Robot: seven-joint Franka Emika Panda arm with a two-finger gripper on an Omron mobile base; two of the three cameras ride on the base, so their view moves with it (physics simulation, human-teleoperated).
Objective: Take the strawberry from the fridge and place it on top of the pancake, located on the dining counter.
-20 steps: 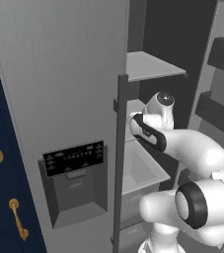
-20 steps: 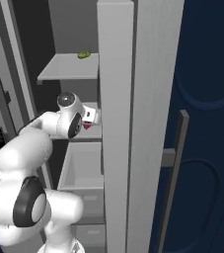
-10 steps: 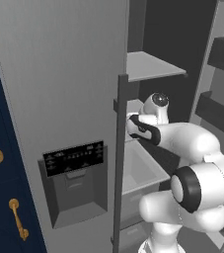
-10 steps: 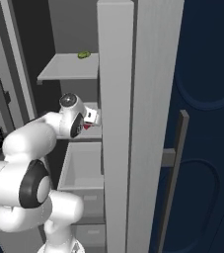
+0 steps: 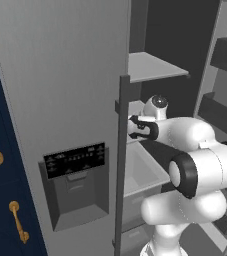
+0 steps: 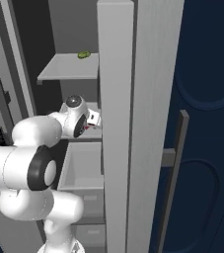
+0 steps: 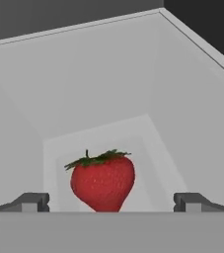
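Inside the open grey fridge (image 5: 60, 75), on a light grey shelf (image 7: 148, 128), the end effector (image 7: 111, 201) stands fully open and holds nothing. Between its fingertips (image 7: 32, 201) sits the red strawberry (image 7: 102, 180). A small green fruit (image 6: 84, 55) lies on the shelf above.

arm folded forward, jaws wide apart
the white arm bends at its dark elbow joint and reaches ahead at mid height; the gripper (image 7: 111, 202) has its two dark fingertips (image 7: 32, 201) spread far apart, clasping nothing.
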